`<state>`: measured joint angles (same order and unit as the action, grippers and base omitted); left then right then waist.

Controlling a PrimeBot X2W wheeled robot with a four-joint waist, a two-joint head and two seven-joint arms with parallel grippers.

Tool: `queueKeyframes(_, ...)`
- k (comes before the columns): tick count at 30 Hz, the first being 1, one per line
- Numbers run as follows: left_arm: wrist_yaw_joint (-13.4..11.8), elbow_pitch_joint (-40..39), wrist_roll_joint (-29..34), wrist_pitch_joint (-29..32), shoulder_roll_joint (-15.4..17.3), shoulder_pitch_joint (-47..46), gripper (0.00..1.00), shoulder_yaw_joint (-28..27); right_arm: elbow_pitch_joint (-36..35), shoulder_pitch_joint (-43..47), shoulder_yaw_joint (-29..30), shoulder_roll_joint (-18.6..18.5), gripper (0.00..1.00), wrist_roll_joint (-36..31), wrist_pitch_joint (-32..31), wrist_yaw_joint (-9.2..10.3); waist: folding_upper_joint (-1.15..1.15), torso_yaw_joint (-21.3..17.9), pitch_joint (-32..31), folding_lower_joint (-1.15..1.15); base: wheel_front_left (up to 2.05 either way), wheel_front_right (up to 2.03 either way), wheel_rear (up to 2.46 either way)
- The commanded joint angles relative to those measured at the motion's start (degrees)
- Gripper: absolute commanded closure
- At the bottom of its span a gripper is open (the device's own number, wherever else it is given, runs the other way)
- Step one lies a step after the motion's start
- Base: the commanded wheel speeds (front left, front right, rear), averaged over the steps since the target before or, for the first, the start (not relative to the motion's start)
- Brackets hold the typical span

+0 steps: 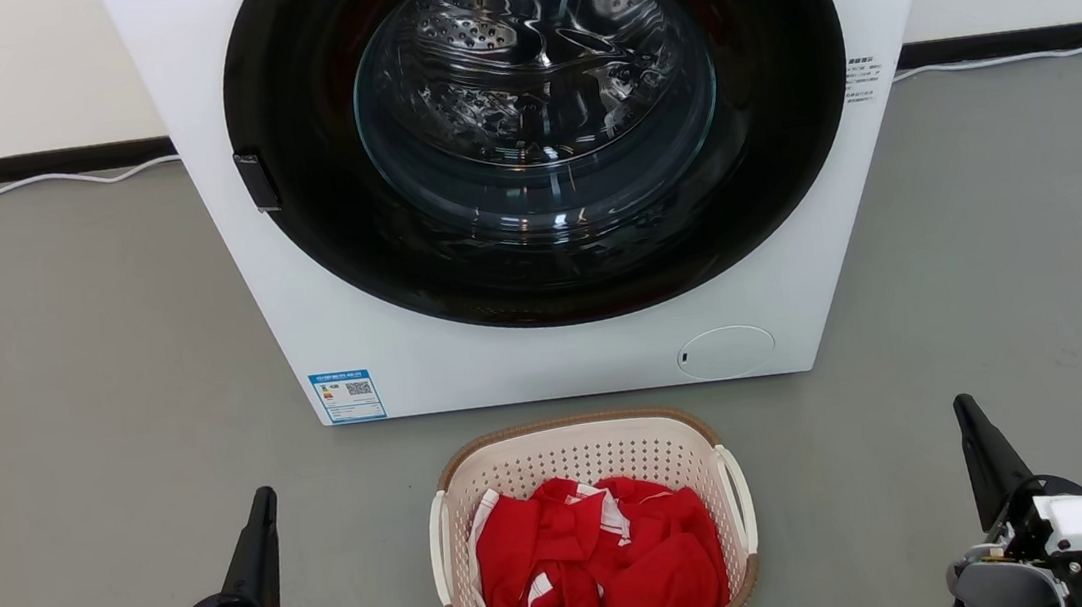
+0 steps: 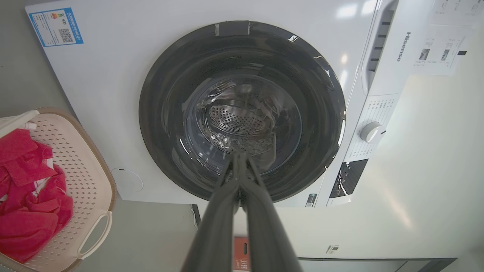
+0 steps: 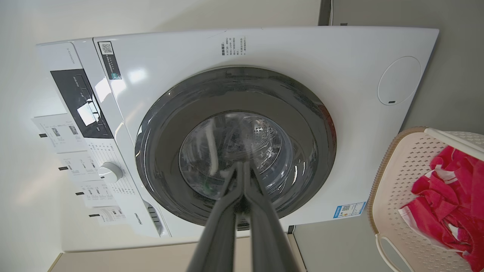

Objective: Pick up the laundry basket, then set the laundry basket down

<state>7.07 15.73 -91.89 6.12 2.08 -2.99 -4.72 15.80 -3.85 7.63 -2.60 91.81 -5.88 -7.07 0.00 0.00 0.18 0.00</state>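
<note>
The laundry basket (image 1: 578, 460), cream perforated plastic with a brown woven rim and white loop handles, stands on the grey floor in front of the washer, holding red-and-white clothes (image 1: 593, 559). It also appears at the left edge of the left wrist view (image 2: 83, 173) and the right edge of the right wrist view (image 3: 404, 177). My left gripper (image 1: 263, 499) hovers shut to the basket's left, well apart from it. My right gripper (image 1: 964, 405) is shut to the basket's right, also apart. In each wrist view the fingertips (image 2: 239, 156) (image 3: 241, 166) meet with nothing between them.
A white front-loading washer (image 1: 547, 363) with a dark round door (image 1: 538, 133) stands right behind the basket. A white cable (image 1: 36, 182) runs along the wall base. Grey floor (image 1: 86, 371) spreads on both sides of the washer and basket.
</note>
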Motion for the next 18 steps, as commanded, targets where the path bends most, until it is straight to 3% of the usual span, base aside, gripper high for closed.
queueKeyframes(1,0.42,-1.67,-0.28,0.36,0.8,-3.21,1.0,-1.8,-1.78,-2.34,-1.1,-0.28,1.0,0.35,-0.61,-0.42,0.0,0.0,0.0,0.0,0.0,0.0,0.0)
queueKeyframes(18,0.42,-1.67,-0.29,0.36,0.8,-3.21,1.0,-1.8,-1.78,-2.34,-1.11,-0.28,1.0,0.36,-0.61,-0.42,0.0,0.0,0.0,0.0,0.0,0.0,0.0)
